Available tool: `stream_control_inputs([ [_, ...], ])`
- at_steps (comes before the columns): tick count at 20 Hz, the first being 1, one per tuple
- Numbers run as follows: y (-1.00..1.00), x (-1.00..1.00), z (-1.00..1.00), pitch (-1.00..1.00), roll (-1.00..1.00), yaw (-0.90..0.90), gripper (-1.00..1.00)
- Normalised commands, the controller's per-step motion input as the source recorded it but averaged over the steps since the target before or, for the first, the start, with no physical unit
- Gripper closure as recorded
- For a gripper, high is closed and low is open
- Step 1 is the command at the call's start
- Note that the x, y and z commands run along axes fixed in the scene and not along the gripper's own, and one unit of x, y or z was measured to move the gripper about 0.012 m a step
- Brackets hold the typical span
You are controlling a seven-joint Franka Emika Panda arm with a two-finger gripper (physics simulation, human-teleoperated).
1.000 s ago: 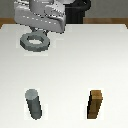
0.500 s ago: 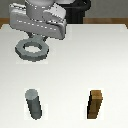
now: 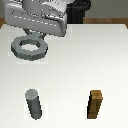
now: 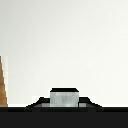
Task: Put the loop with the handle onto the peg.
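The gripper [image 3: 34,34] was clamped on the handle of the loop with the handle [image 3: 29,48], holding it lifted above the bench [image 3: 75,70] toward the exterior view's left. The peg [image 3: 34,103] stood upright nearer the camera, almost directly below, still bare. Carrying over and lowering remained; a brown block [image 3: 95,104] stood well right.

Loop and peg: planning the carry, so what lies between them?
Nothing. In the exterior view only bare white table separates the loop from the peg; the wooden block stands off to the exterior view's right.
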Motion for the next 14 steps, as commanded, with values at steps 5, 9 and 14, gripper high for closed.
stream_control_inputs([
  [5,0.00,1.00,0.00,0.00,0.00,0.00,1.00],
  [9,0.25,0.50,0.00,0.00,0.00,0.00,1.00],
  [14,0.00,0.00,-0.40,0.00,0.00,0.00,1.00],
])
